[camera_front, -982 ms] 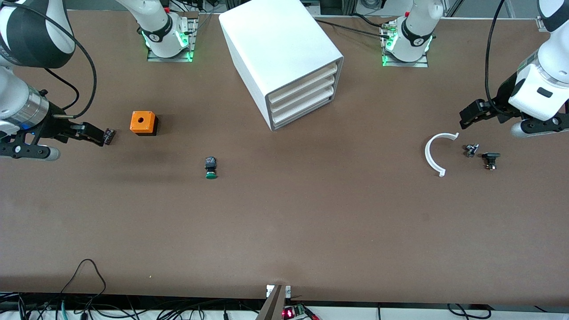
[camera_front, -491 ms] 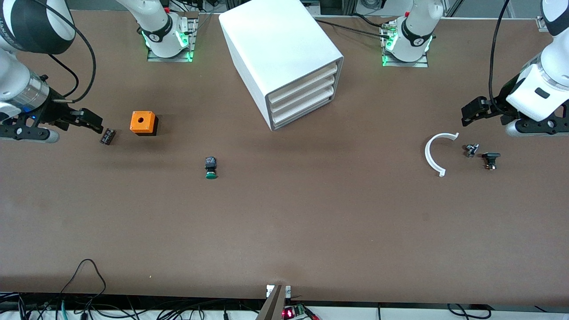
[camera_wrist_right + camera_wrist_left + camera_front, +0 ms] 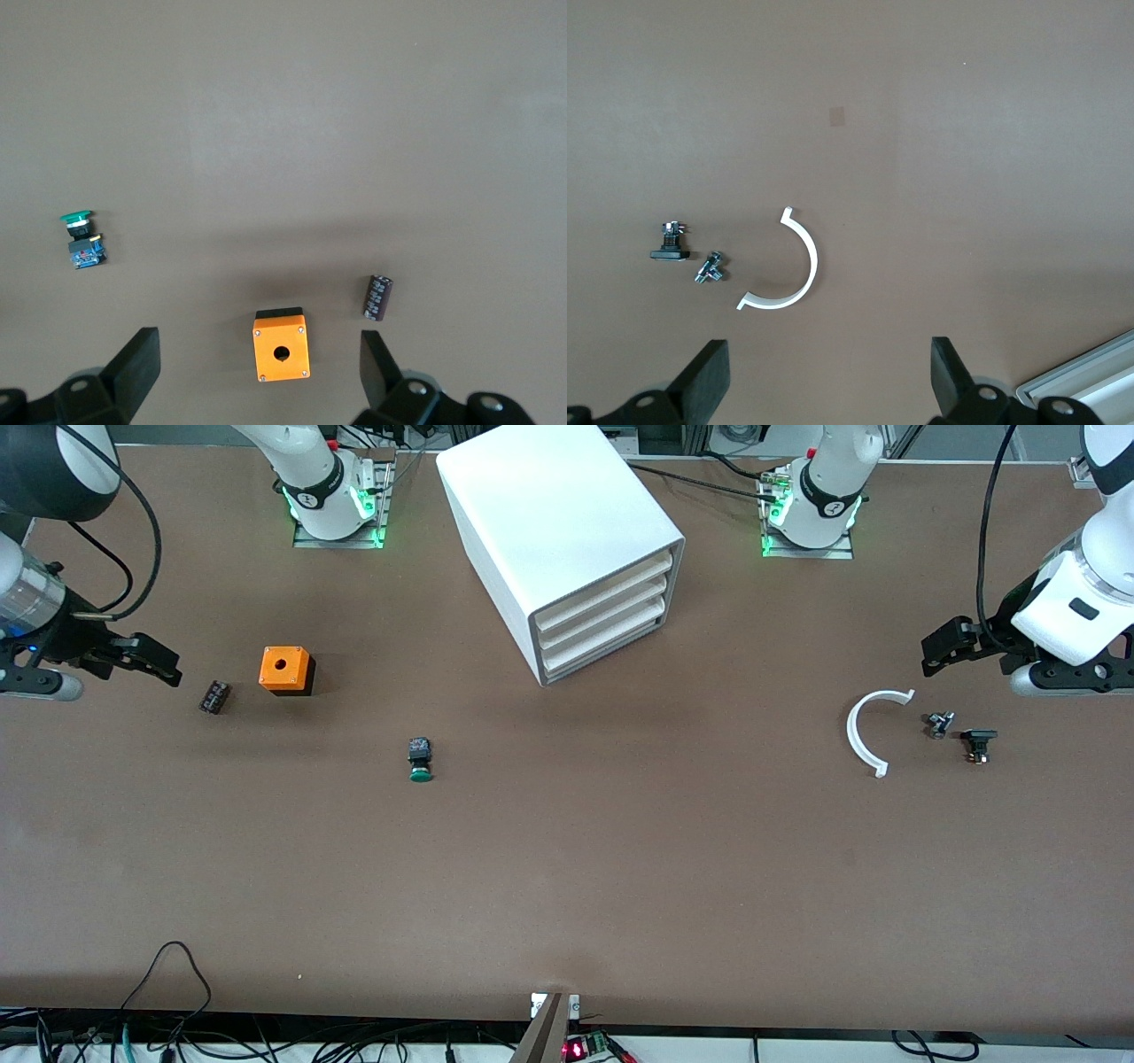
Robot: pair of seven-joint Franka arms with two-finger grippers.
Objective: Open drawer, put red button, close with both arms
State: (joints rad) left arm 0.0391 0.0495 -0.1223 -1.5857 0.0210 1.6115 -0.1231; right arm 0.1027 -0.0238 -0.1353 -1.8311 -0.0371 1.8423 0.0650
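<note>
R gripper (image 3: 159, 662) hangs over the table (image 3: 567, 886) at the right arm's end, fingers (image 3: 133, 367) spread wide w/ nothing between them. Just beside it on the table lies a small dark cylinder (image 3: 213, 696), and next to that, toward the cabinet, the orange box (image 3: 286, 670) w/ a hole in its top; nothing shows in the hole. Green-capped button (image 3: 420, 760) lies on its side nearer the front camera than the box, approx midway between box and cabinet.

L gripper (image 3: 941, 646) hangs over the table at the left arm's end, fingers (image 3: 707, 381) also wide apart, empty. On the table by it, nearer the front camera: a white curved strip (image 3: 864, 731), a small metal screw-like part (image 3: 939, 724) and a small black part (image 3: 978, 744), all apart from each other.

White cabinet (image 3: 554, 531) stands mid-table between the two arm bases. All 3 drawers are pushed in flush, incl. the lowest drawer (image 3: 602, 648), so contents can't be seen. No red button shows in any view; can't tell where it is.
</note>
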